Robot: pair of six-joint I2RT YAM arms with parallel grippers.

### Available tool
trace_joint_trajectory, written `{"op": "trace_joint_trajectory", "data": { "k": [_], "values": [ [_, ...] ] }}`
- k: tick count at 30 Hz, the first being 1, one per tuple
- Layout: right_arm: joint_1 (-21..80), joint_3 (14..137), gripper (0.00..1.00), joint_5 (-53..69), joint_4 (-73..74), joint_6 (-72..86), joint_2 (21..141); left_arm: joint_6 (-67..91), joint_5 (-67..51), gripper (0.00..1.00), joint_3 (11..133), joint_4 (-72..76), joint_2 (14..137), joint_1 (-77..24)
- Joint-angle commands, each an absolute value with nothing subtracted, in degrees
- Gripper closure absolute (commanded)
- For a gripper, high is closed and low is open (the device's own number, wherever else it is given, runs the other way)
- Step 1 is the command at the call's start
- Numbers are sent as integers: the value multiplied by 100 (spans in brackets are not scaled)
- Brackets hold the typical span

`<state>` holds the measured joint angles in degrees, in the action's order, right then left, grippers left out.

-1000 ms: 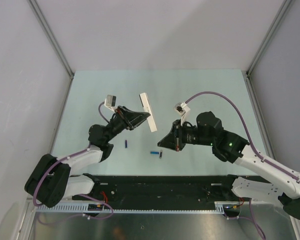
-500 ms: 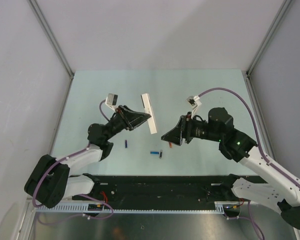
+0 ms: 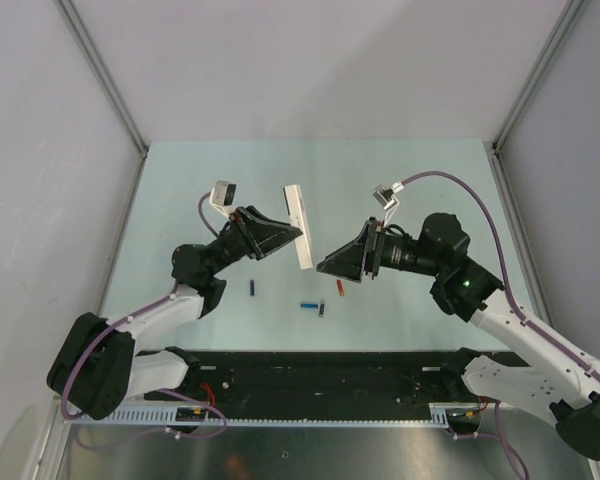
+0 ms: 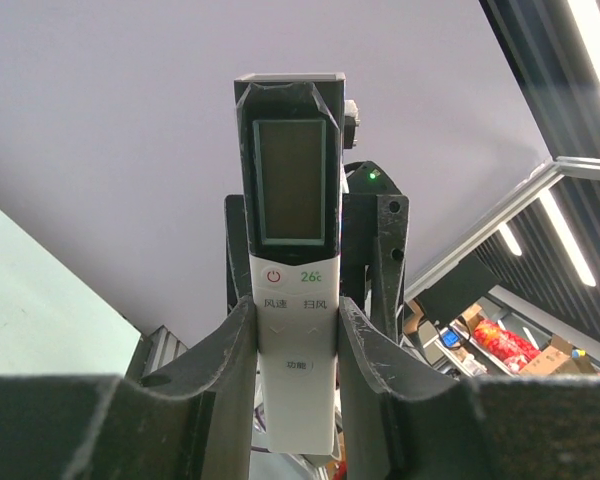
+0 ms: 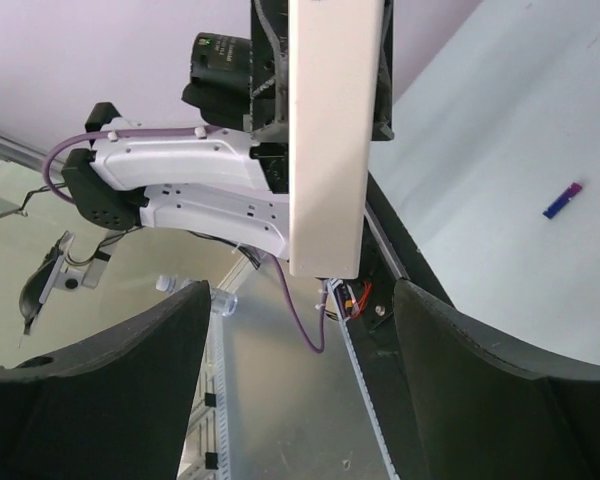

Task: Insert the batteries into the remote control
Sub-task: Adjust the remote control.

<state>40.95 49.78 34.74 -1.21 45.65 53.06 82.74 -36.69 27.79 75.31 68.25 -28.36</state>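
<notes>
Pale green surface (image 3: 410, 180) is carrying all four batteries. Nearest the arm bases, the black battery (image 3: 322, 311) and a blue battery (image 3: 307, 305) are lying just beside each other. A second blue battery (image 3: 252, 288) is lying apart to their left. The red battery (image 3: 339, 287) is lying loose, newly dropped near the right claw (image 3: 327, 268), which is spreading wide and carrying nothing. Farther off, the left claw (image 3: 292, 233) is clenching the remote control (image 3: 300, 215) aloft, plain back facing the right claw. Judgement: nothing is loaded yet, and the red battery is needing re-picking.
</notes>
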Motion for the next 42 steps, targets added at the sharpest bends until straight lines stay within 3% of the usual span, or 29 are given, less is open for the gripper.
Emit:
{"op": "trace_joint_trajectory", "data": {
  "k": [1, 8, 16, 22, 32, 35, 37, 38, 42],
  "values": [
    [4130, 5106, 21, 3525, -651, 4632, 5422, 8402, -3709, 100, 2778, 9404, 6723, -2874],
    [4710, 5712, 22, 2567, 500, 3692, 5818, 8385, -3621, 100, 2751, 9396, 6794, -2944],
    [4755, 5801, 29, 2198, 519, 3577, 5941, 8358, -3612, 100, 2795, 9404, 6890, -3058],
    [4746, 5853, 41, 2083, 440, 3533, 6064, 8367, -3604, 100, 2734, 9404, 6899, -3085],
    [4755, 5880, 73, 2276, 299, 3586, 6170, 8411, -3577, 98, 2707, 9404, 6996, -3076],
    [4755, 5889, 91, 2268, 378, 3586, 6118, 8455, -3595, 82, 2725, 9404, 7057, -3076],
    [4755, 5897, 99, 2276, 448, 3577, 6091, 8473, -3621, 61, 2768, 9404, 7101, -3067],
    [4746, 5897, 100, 2268, 518, 3551, 6073, 8490, -3638, 48, 2777, 9404, 7119, -3076],
    [4729, 5906, 100, 2224, 773, 3455, 5942, 8490, -3630, 29, 2751, 9396, 7163, -3006]
  ]
}}
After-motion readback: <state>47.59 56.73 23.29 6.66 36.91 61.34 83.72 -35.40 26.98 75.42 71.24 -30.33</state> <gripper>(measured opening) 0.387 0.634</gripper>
